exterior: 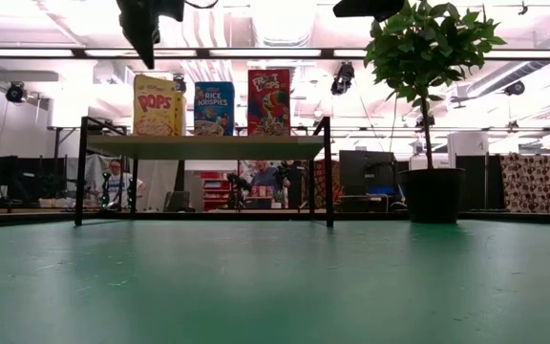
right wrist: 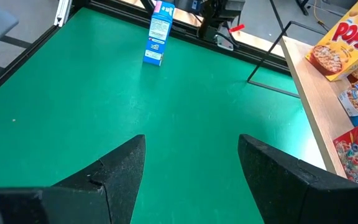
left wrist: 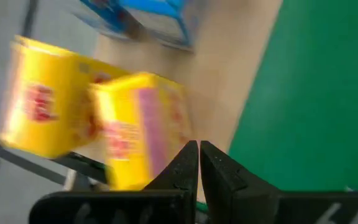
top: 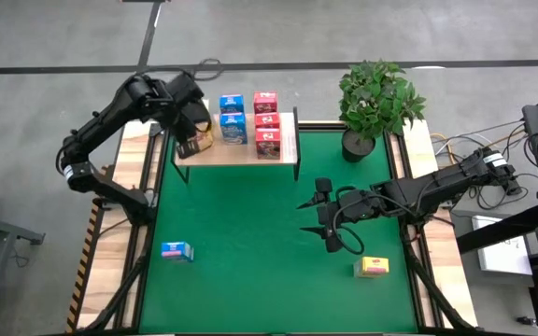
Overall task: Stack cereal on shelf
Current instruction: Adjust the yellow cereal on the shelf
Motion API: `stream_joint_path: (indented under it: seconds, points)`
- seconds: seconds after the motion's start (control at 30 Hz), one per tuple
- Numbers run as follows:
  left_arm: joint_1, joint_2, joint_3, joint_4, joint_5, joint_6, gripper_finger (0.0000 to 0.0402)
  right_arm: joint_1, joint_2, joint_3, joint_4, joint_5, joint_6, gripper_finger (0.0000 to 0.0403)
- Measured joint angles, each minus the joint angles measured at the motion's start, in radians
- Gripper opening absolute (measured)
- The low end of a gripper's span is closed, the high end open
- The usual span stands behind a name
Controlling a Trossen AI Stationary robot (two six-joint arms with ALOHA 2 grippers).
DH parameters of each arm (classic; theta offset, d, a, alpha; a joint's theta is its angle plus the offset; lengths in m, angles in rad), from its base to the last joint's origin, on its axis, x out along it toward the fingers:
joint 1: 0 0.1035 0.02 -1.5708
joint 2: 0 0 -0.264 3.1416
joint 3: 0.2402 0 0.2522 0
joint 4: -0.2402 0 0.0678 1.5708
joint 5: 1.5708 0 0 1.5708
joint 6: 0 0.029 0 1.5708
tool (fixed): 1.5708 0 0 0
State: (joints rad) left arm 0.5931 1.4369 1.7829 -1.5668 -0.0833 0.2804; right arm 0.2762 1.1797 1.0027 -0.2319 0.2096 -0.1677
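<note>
Just beside shut left tool (left wrist: 199,163): yellow cereal (left wrist: 143,127) on shelf (top: 241,152).

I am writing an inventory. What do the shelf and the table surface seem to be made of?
Shelf: top looks like light, matte wood, pale tan; the thin black posts look like metal.
Table surface: seems a green mat, fairly matte, perhaps rubber or felt; uniform, with a soft sheen.

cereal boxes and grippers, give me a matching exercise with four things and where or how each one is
1. left gripper
2. right gripper
3. lone blue box
4. lone yellow box

a. on the mat, left front
b. open, above the mat
c. shut, over the shelf by its yellow boxes
d. on the mat, right front

Pairs: 1-c, 2-b, 3-a, 4-d
</note>
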Motion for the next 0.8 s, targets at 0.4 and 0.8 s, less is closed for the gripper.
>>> stream_joint_path:
  seconds: [0.4,0.8]
  points:
    - [-0.073,-0.005,-0.189,-0.005,-0.181,-0.028,0.0000,0.000,0.000,0.000,-0.002,0.000,0.001,0.0247]
    - [-0.073,-0.005,-0.206,0.032,-0.259,-0.046,0.0000,0.000,0.000,0.000,0.000,0.000,0.002,0.0247]
